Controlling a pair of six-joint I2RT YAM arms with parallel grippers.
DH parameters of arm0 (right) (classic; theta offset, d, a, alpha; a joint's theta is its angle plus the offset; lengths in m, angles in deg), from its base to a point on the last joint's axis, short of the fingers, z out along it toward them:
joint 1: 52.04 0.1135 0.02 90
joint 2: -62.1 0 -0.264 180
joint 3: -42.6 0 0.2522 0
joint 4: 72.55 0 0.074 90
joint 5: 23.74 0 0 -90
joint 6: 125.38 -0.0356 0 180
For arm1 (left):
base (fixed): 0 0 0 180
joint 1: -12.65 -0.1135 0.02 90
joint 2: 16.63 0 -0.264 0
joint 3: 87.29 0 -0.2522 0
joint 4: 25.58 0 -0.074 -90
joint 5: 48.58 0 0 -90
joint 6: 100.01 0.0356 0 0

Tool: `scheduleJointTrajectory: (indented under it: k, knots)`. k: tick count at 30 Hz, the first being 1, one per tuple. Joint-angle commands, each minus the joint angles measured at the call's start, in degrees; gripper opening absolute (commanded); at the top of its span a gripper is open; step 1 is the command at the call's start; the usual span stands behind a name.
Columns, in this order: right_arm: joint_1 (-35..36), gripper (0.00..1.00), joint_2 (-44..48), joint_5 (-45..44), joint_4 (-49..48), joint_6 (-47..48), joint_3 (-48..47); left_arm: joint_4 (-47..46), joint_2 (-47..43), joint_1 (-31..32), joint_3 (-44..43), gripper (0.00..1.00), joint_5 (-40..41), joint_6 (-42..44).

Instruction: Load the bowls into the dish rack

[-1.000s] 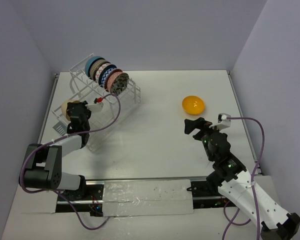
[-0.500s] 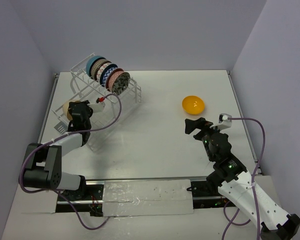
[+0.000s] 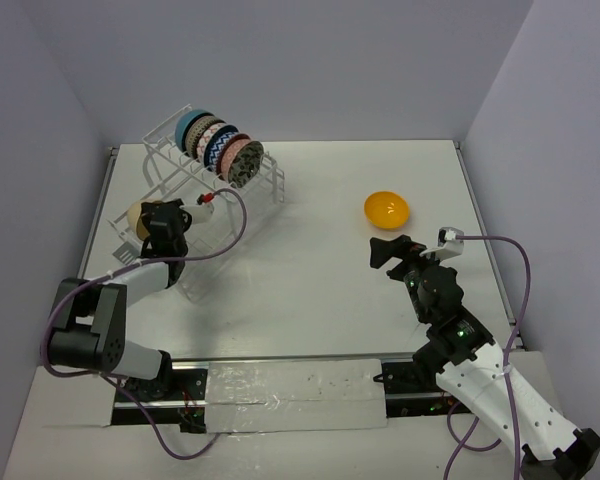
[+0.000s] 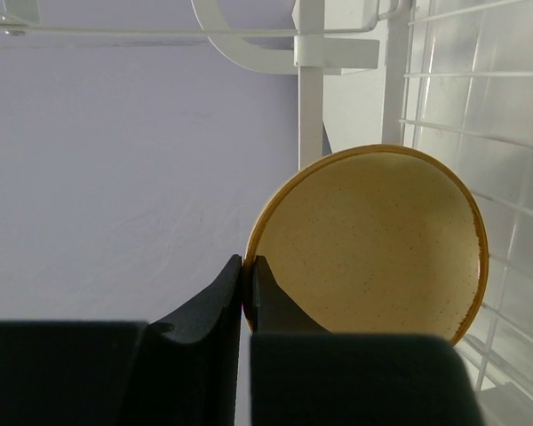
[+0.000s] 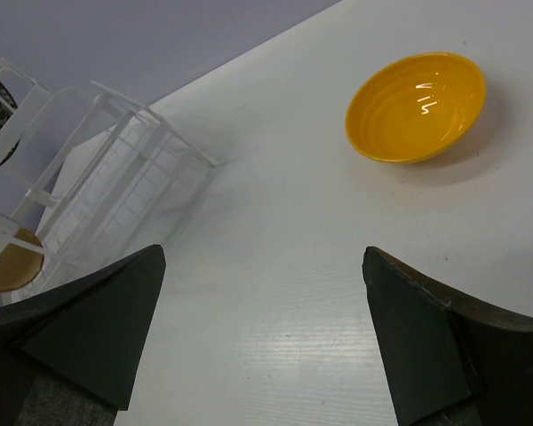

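The large two-tier dish rack (image 3: 268, 186) of thin white wire stands on the far-left part of the white table (image 3: 320, 280). On its slotted top tier six bowls (image 3: 220, 148) stand on edge in a tight row, from a teal one at the rack's far end, through dark and patterned ones, to a grey patterned one at the end nearest the table's middle.

At the rack's near-left end, below that top tier, the left gripper (image 4: 247, 266) is pinched on the rim of a small round tan bowl (image 4: 373, 244) with a darker brown edge. Its two black fingers sit almost together, with only the thin wall of the bowl between them. The tan bowl is held upright on edge, its speckled inside facing the wrist camera, with the rack's white grid of wires just beside and behind it. Whether it rests on those wires cannot be told.

Well apart from the rack, off to its right, a small round orange-yellow bowl (image 3: 387, 209) sits upright on the table. The right gripper (image 5: 262, 266) hovers nearer the arm bases than this bowl, its jaws spread wide and holding nothing.
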Motion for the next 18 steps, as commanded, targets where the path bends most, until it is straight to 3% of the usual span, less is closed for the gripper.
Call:
scheduleJointTrajectory:
  k: [1,8,18]
  knots:
    - [-0.39,1.00,0.61,-0.09,-1.74,-0.28,0.82,2.15,2.92,1.86,-3.59,0.00,3.13,5.48]
    - [-0.48,1.00,1.23,-0.80,-1.47,-0.10,0.91,1.37,5.83,3.53,-8.53,0.00,4.89,4.95]
    - [-0.57,1.00,1.40,-0.89,-1.21,-0.10,0.99,-4.78,7.06,3.62,-5.28,0.00,5.07,9.61]
